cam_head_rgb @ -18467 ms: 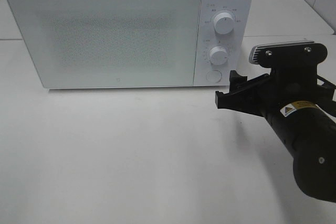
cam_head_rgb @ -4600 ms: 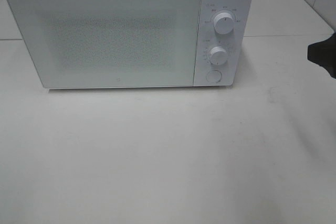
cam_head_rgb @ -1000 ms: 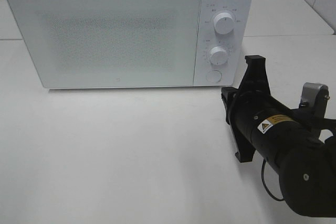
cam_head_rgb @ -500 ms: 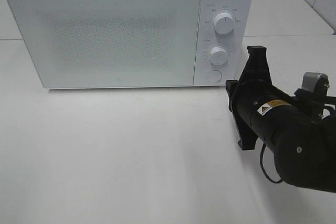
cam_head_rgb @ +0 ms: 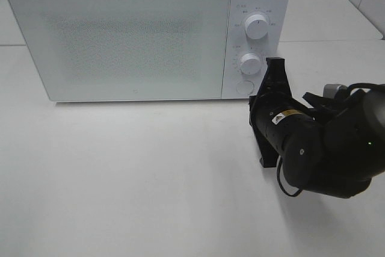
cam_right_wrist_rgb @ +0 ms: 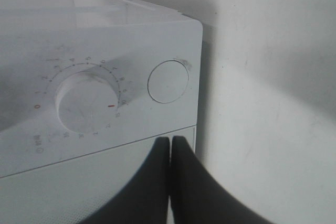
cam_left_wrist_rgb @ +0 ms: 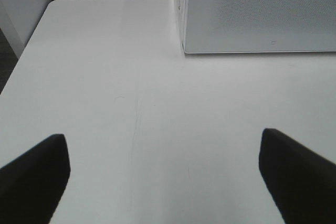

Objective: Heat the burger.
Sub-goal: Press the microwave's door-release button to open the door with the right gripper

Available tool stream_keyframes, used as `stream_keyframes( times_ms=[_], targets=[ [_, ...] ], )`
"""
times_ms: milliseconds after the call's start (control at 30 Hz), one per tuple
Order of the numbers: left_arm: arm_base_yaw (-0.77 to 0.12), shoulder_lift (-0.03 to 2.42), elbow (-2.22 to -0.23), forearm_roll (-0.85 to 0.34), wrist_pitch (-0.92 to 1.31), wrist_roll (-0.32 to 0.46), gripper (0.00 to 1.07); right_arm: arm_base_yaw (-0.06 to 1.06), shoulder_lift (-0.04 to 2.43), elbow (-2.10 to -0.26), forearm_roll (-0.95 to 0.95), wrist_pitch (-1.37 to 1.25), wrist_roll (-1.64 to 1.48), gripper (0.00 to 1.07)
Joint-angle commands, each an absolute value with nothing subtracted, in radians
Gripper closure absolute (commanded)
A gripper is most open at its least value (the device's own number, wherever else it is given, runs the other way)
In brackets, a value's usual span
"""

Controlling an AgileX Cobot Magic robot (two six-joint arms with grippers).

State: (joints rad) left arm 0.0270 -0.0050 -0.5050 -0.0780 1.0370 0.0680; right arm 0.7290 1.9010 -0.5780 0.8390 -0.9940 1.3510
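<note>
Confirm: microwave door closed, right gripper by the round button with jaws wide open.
Wrong on the jaws: the right gripper is shut, jaws pressed together, as the right wrist view shows. The microwave door is closed and the round button is close by.

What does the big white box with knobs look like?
It's a white microwave, glossy, standing upright on the white table. Its speckled door is shut. Beside the door sit an upper knob and lower knob above a round button. The right gripper, shut, points near that button; whether it touches, I cannot tell.
</note>
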Motion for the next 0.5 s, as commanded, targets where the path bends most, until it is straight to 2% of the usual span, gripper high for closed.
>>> stream_keyframes(
  times_ms=[33,500],
  targets=[
    [0.029,-0.023,-0.505,-0.081,1.033,0.071,0.17,0.72,1.936,-0.617,0.818,-0.988,1.36,1.07],
    [0.029,-0.023,-0.505,-0.081,1.033,0.071,0.17,0.631,2.036,-0.731,0.755,-0.978,1.357,1.07]
  ],
)
